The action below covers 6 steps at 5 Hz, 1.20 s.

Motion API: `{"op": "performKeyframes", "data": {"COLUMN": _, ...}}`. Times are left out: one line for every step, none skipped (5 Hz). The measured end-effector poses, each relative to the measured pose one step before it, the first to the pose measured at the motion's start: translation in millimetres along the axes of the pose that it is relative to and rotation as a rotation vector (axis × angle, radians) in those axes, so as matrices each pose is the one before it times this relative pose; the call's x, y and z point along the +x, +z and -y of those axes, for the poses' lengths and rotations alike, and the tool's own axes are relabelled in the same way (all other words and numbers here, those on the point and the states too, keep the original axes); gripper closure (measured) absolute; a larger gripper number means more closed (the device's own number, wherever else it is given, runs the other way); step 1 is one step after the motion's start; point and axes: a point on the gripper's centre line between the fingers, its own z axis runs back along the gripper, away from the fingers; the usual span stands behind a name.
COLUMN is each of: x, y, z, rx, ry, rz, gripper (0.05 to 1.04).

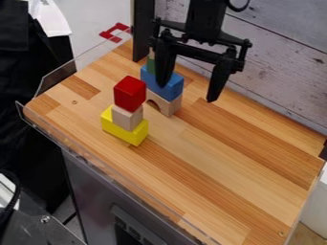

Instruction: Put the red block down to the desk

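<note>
Jaws of mine are spread wide, one well apart from the other. With twelve o'clock at the top of the view, my black gripper [187, 92] hangs at twelve from the middle of the desk [211, 158], and its fingers [219, 83] point downward. The red block [129, 94] is at eleven o'clock from this same middle, on the top of a small stack. Directly under it is a pale wooden block [126, 118], and this one rests on the yellow block [125, 130], which lies on the desk.

Between two and three o'clock from the red block, I see the blue block [175, 90], resting on a pale wooden arch [167, 105]. One of my fingers passes in front of the blue block; whether they touch, I cannot tell. A green block [150, 65] partly shows on top of the blue one, toward eleven o'clock.

Farther out at eleven, a dark post [143, 28] rises near the desk edge, and a red bracket [115, 32] is beside it, toward nine. Whitish plank wall [275, 62] stands behind, from twelve to three o'clock.
</note>
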Motion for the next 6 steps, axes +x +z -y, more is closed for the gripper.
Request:
{"op": "performKeyframes", "data": {"x": -0.24, "y": -8.24, "z": -0.84, "rx": 0.0086, "ry": 0.0040, "rz": -0.0325, "gripper": 0.084}}
{"op": "performKeyframes", "data": {"x": 3.81, "y": 8.19, "z": -6.85, "rx": -0.0011, "ry": -0.0039, "rz": 0.0030, "gripper": 0.084}}
{"op": "performKeyframes", "data": {"x": 6.80, "y": 9.32, "z": -14.38, "rx": -0.0015, "ry": 0.0287, "rz": 0.0151, "gripper": 0.084}}
{"op": "performKeyframes", "data": {"x": 2.17, "y": 11.04, "z": -7.60, "rx": 0.0016, "ry": 0.0030, "rz": 0.0172, "gripper": 0.084}}
{"op": "performKeyframes", "data": {"x": 1.31, "y": 0.56, "z": -2.83, "rx": -0.0051, "ry": -0.0174, "rz": -0.0227, "gripper": 0.084}}
{"op": "performKeyframes", "data": {"x": 2.35, "y": -10.64, "z": -1.92, "rx": -0.0210, "ry": -0.0187, "rz": -0.0652, "gripper": 0.084}}
